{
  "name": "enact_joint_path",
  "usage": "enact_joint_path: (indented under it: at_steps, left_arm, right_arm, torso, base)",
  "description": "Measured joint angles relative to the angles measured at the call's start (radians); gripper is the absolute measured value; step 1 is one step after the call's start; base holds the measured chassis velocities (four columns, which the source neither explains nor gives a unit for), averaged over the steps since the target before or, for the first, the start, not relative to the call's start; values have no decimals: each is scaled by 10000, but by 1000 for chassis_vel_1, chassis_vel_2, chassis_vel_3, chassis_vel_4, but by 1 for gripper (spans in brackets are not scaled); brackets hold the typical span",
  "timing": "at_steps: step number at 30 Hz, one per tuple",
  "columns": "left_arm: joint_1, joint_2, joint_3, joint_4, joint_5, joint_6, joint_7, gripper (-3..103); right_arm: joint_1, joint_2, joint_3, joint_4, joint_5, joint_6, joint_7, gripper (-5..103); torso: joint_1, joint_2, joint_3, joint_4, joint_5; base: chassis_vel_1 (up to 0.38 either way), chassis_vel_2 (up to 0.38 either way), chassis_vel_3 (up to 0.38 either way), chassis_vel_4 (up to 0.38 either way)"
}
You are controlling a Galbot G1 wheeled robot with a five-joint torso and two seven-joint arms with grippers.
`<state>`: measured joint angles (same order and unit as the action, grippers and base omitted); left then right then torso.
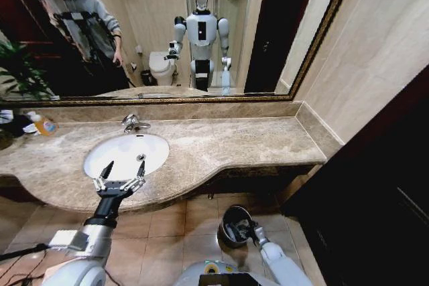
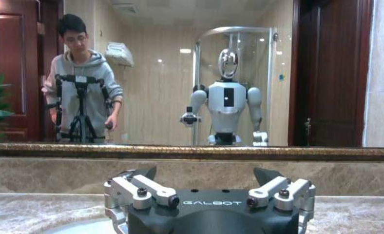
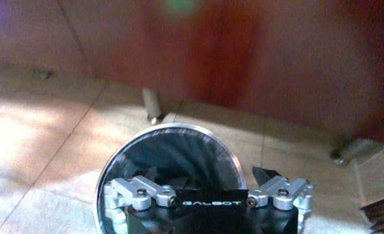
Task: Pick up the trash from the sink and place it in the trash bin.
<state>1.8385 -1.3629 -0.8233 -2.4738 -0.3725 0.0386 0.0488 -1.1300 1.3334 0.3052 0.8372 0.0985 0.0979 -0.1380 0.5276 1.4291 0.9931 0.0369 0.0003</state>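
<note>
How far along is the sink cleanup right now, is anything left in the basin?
The sink basin looks bare, so the pickup there seems done, though items in the trash bin are unclear. In hand: nothing. The left gripper hangs open over the basin's near rim, holding nothing. The right gripper is at the bin's mouth near the floor. Left: probably only confirming the drop.

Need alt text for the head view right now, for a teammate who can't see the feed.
The left gripper hovers open over the near rim of the white sink in a beige marble counter. Lower right, the right gripper is opening at the mouth of the black trash bin on the tiled floor.
</note>
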Motion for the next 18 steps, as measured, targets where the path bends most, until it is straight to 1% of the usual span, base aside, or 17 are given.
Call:
enact_joint_path:
  at_steps: [1,2,4,5,6,7,8,9,10,11,12,13,14,15,16,17,18]
  left_arm:
    - [0,0,0,0,0,0,0,100]
    - [0,0,0,0,1,0,0,100]
    - [0,0,0,0,0,0,0,100]
    - [0,0,0,0,0,0,0,100]
    - [0,0,0,0,0,-1,0,100]
    - [0,0,0,0,0,0,0,100]
    - [-1,1,0,0,0,0,0,100]
    - [-1,1,0,0,0,0,0,100]
    - [1,0,-1,-1,0,0,0,100]
    - [0,0,-1,-1,0,-1,0,100]
    - [0,0,-1,-1,0,-1,0,100]
    - [0,0,-1,0,0,-1,-2,100]
    - [0,1,-1,-1,0,-1,-1,100]
    - [0,1,0,0,0,-1,-1,100]
    - [0,1,0,0,0,-1,-1,100]
    - [1,0,0,0,0,-1,0,100]
    - [0,0,0,-1,0,-1,0,100]
  right_arm:
    - [0,0,0,0,0,0,0,94]
    - [-294,-198,61,512,237,-12,-2,99]
    - [-846,-535,194,1485,569,172,-40,100]
    - [-846,-535,194,1485,569,172,-40,100]
    - [-1190,-759,506,2005,547,856,-42,100]
    - [-1268,-839,661,2062,519,1400,-13,100]
    - [-1413,-985,986,2318,523,2121,28,100]
    - [-1413,-985,986,2318,523,2121,28,100]
    - [-1599,-1109,1331,2725,682,2277,-77,100]
    - [-1854,-1250,1727,3281,1043,2254,-362,100]
    - [-1854,-1250,1727,3281,1043,2254,-362,100]
    - [-2272,-1429,2339,4186,1684,1936,-850,100]
    - [-2637,-1527,2897,4953,2172,1651,-1173,100]
    - [-2785,-1551,3139,5265,2337,1552,-1283,100]
    - [-2785,-1551,3139,5265,2337,1552,-1283,100]
    - [-3467,-1551,4115,6558,2622,1269,-1504,100]
    - [-3709,-1528,4423,7049,2655,1188,-1561,100]
  torso:
    - [0,0,0,0,0]
    - [0,0,0,0,0]
    - [0,0,0,-4,-2]
    - [0,0,0,-4,-2]
    - [-2,1,0,-2,-1]
    - [-2,1,0,-2,-3]
    - [-2,0,0,-1,1]
    - [-2,0,0,-1,1]
    - [-1,0,0,0,8]
    - [0,0,0,0,3]
    - [0,0,0,0,3]
    - [0,1,0,0,-11]
    - [-1,0,0,-1,-1]
    - [0,1,0,-1,2]
    - [0,1,0,-1,2]
    - [-1,1,0,-1,2]
    - [-1,0,0,-2,0]
  base:
    - [0,0,0,0]
    - [0,0,0,0]
    - [0,0,0,0]
    - [0,0,0,0]
    - [0,0,0,0]
    - [0,0,0,0]
    - [0,0,0,0]
    - [0,0,0,0]
    - [0,0,0,0]
    - [0,0,0,0]
    - [0,0,0,0]
    - [0,0,0,0]
    - [0,0,0,0]
    - [0,0,0,0]
    - [0,0,0,0]
    - [0,0,0,0]
    - [0,0,0,0]
